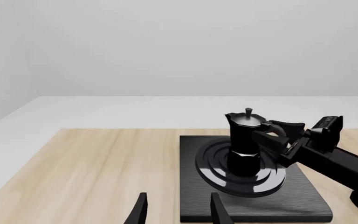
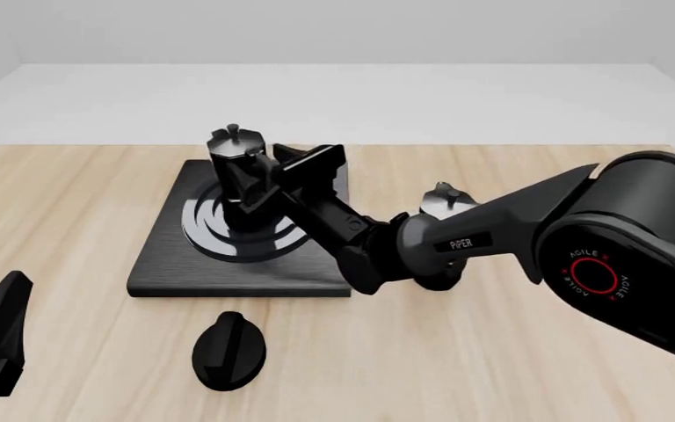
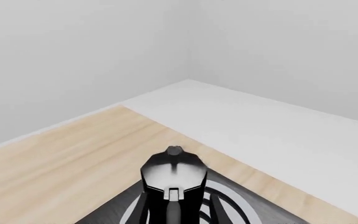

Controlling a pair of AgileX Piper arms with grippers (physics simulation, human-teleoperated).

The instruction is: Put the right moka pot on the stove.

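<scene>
While the right gripper (image 2: 270, 180) closes around the handle side of the left moka pot (image 2: 236, 178), pot stands upright on the burner rings of the stove (image 2: 168, 264). Second moka pot (image 2: 441, 200) sits on the table (image 2: 526, 352) behind the right arm. Left gripper (image 1: 177, 210) hangs parted, holding nothing. Knob (image 2: 228, 350) lies near the stove's front edge.

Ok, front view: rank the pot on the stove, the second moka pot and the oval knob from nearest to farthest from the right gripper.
1. The moka pot on the stove, on the burner rings with the right gripper at its handle side.
2. The second moka pot, on the table right of the stove, partly hidden behind the right arm.
3. The oval knob, on the table on the near side of the stove.
</scene>
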